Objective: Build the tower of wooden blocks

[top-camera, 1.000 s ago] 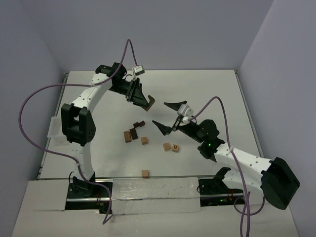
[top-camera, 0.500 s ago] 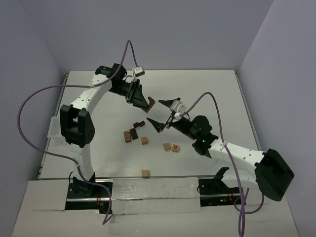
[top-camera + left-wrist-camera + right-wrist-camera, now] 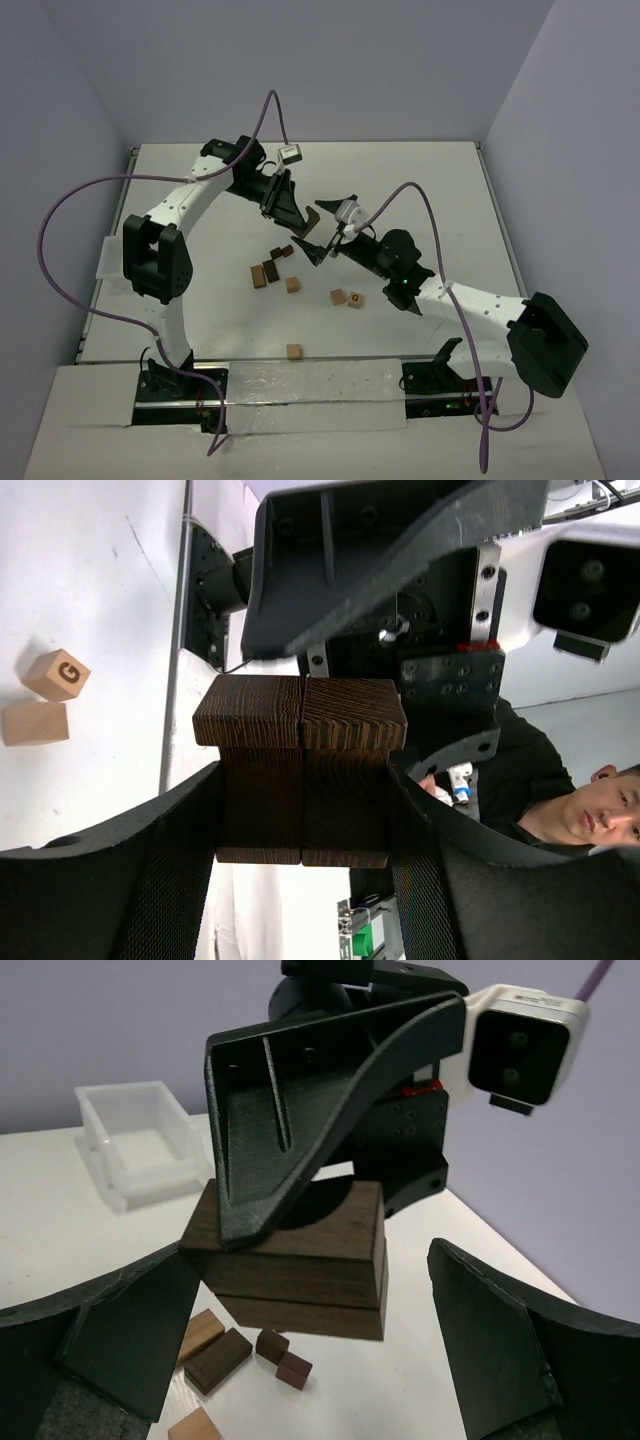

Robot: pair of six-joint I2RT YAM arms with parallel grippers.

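Currently in hand: what looks like a mid-air handover. The dark block is raised above the worktop, and no tower stands anywhere in view.
Left hand: pinching the dark block by two opposite faces, its fingers parted just to the block's width.
Right hand: spread wide, one finger on either side of the block. The right wrist view shows a clear gap only on the right side, so it has not gripped the block yet.
Where the block is: in the air over mid-worktop, at about 1 o'clock from the loose blocks and 11 o'clock from the G block.
Next move calls for: the right hand closing squarely on the faces the left fingers leave free, and only then the left hand letting go. Releasing too soon would likely drop the piece. One left finger lies across the top of the block in the right wrist view, so there is little room to spare.
Block's look: dark brown with bold grain and a seam down the middle, as if two pieces were joined. In the left wrist view it has a wider head over a narrower body.
Rest of the set: pale and dark pieces lie scattered flat on the worktop, none stacked.
White tray: at the worktop's 9 o'clock edge, well apart from both hands.
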